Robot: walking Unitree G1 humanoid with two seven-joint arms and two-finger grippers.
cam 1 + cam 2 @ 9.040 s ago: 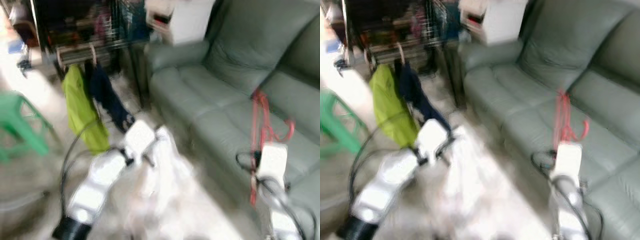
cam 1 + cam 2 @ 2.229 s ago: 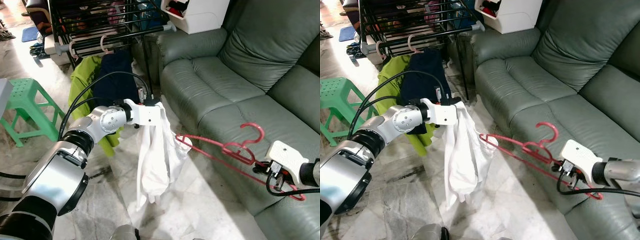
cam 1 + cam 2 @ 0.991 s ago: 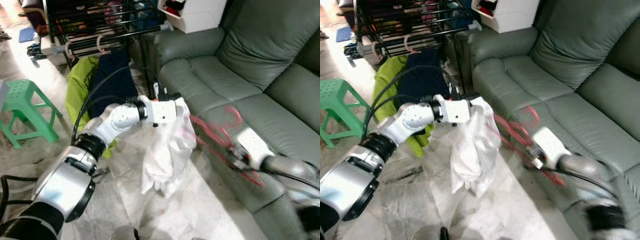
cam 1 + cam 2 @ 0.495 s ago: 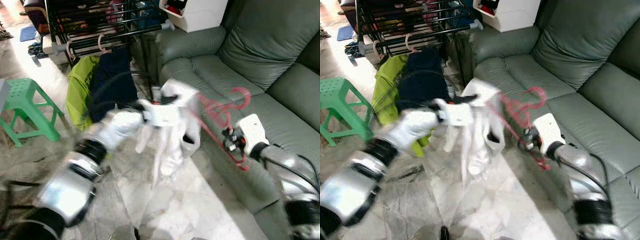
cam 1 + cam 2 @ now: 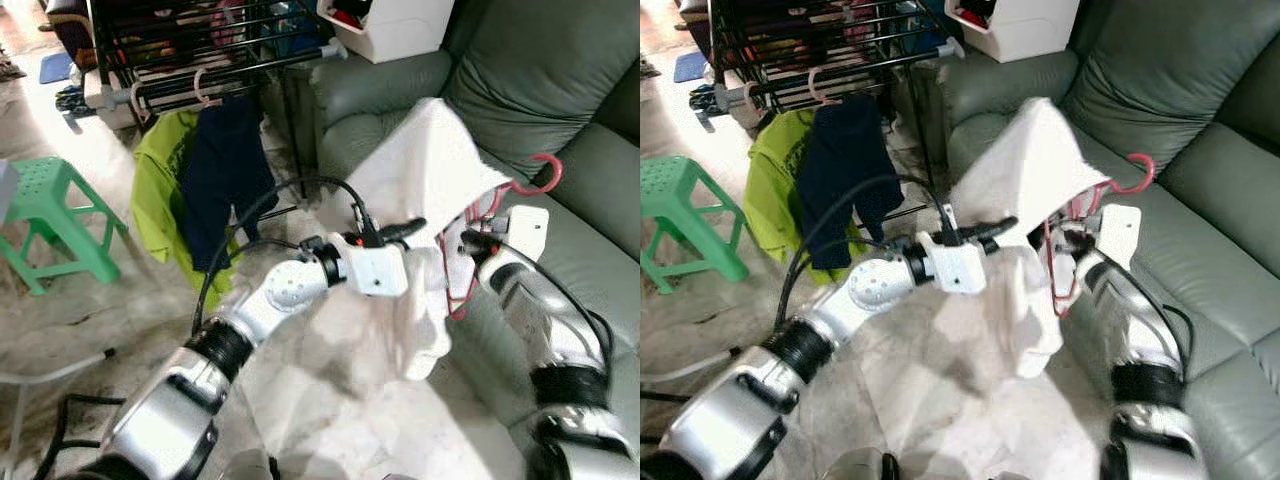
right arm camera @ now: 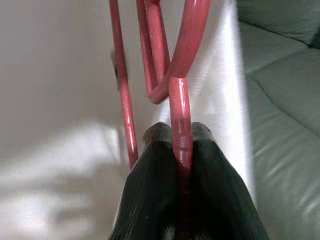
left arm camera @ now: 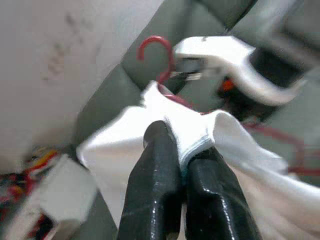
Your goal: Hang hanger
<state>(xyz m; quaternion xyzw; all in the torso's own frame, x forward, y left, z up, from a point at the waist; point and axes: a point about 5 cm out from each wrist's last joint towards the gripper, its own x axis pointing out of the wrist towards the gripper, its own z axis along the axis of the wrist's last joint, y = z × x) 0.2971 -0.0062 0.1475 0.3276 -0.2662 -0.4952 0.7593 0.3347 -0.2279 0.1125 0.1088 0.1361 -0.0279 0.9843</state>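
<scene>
your left gripper (image 7: 180, 150) is clenched on a fold of the white shirt (image 5: 425, 180), just in front of the sofa (image 5: 560, 90). your right gripper (image 6: 175, 140) is clamped on the red hanger (image 6: 172, 75), holding it over the sofa's front edge, right beside the left gripper. the hanger sits partly inside the shirt; its hook (image 5: 540, 170) sticks out on the sofa side, above the seat cushion. the shirt is stretched up into a peak over the sofa's front edge and the rest of it droops down toward the floor (image 5: 90, 320) in front of the sofa. the drying rack (image 5: 200, 50) stands off the sofa's armrest end, with a green garment (image 5: 160, 200) and a dark blue garment (image 5: 225, 170) hanging from it on pale hangers. a green stool (image 5: 50, 215) is farther out from the sofa, past the rack. a white box (image 5: 400, 25) rests by the sofa's armrest.
</scene>
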